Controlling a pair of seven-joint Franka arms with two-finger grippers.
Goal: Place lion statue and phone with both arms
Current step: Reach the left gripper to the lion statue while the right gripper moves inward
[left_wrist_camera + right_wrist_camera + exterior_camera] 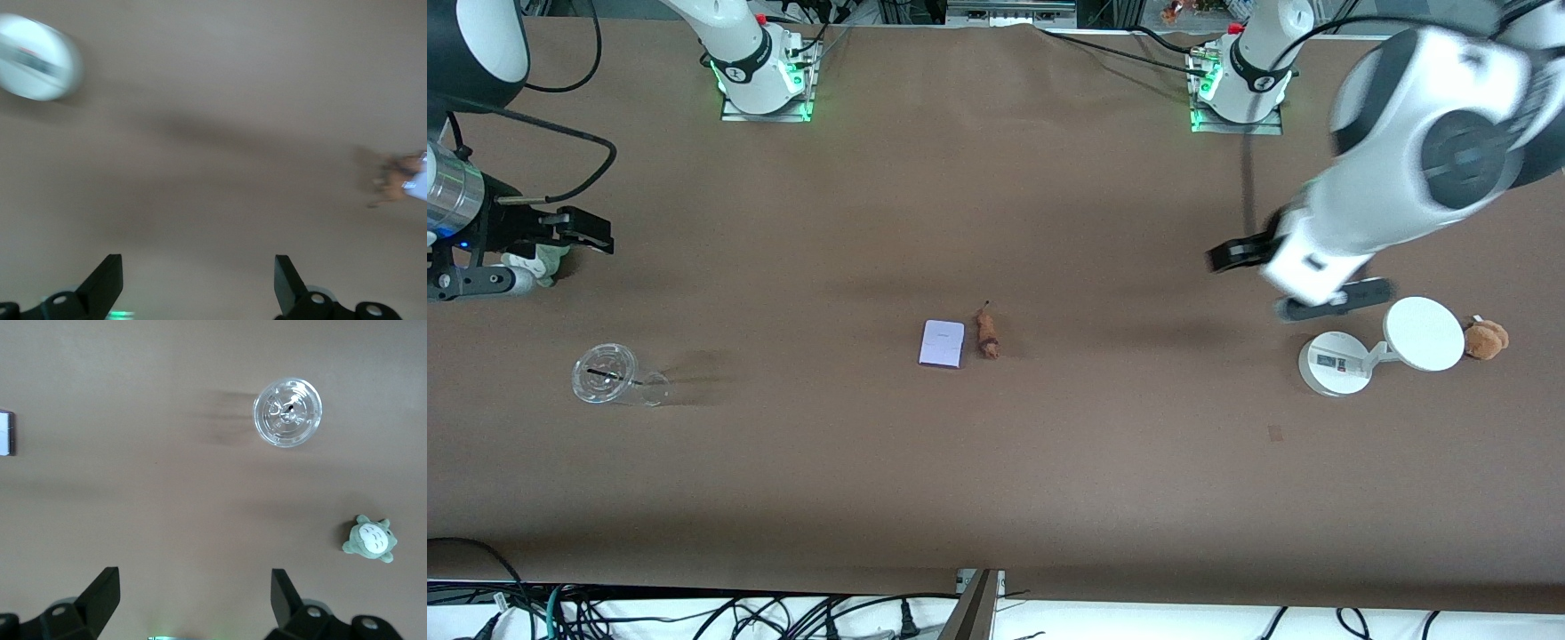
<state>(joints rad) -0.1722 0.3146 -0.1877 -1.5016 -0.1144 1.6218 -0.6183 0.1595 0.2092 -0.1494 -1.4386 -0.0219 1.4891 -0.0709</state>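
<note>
Phone (942, 344): flat mid-table, lion statue (987, 332) just beside it, seemingly not touching.
Left gripper (1303, 280): spread, empty, above the white stand (1334, 363).
Right gripper (193, 597): spread, empty, over the right arm's table end.

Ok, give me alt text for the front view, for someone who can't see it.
At the middle of a brown table, the phone and the lion statue lie side by side, neither held. The left gripper hangs open above a white round-based stand with a brown plush toy beside it; the right gripper is open above a grey-green plush toy, near a clear cup.
</note>
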